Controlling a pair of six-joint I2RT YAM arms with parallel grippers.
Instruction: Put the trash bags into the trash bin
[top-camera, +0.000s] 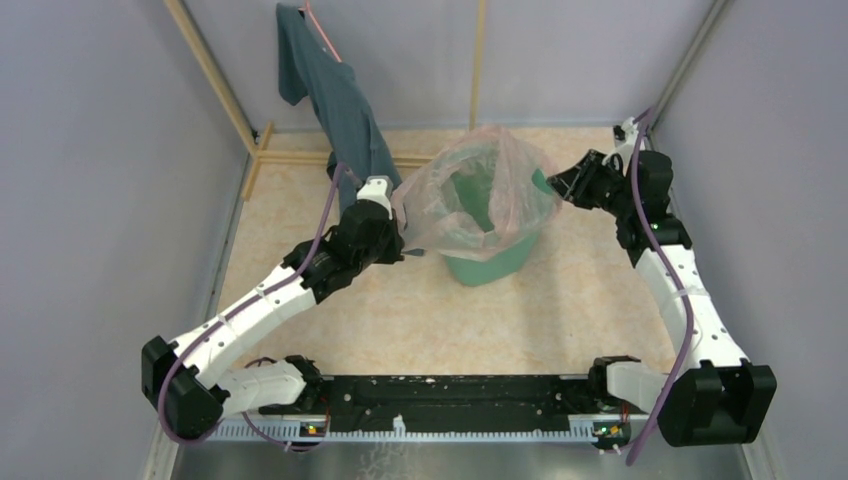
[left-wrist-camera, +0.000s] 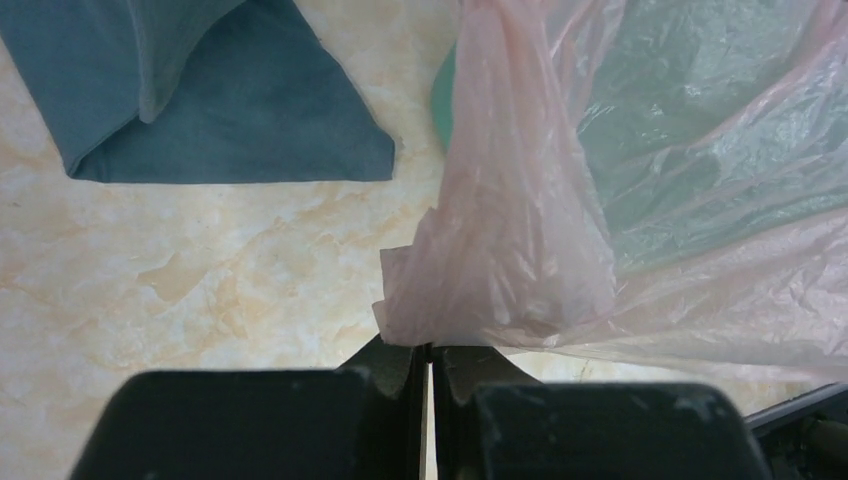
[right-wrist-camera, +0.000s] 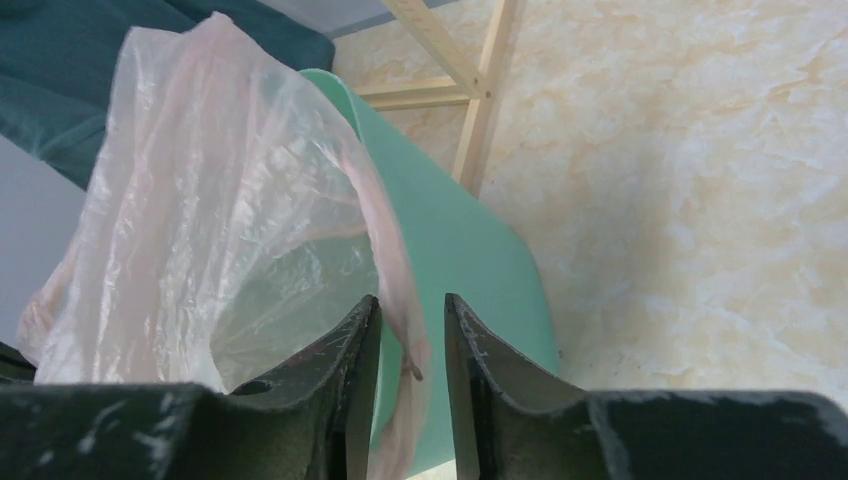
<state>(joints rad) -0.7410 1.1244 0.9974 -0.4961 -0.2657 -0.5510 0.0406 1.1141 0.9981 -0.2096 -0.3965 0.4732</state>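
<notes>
Left gripper, clenched on the trash bag, spreads its mouth over the trash bin; right gripper straddles the film, unclenched.

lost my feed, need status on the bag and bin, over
Left jaws shut on trash bag edge. Right jaws apart, bag film between them at trash bin rim. Bag mouth stands above the rim. Teal cloth lies beside the bin.
</notes>
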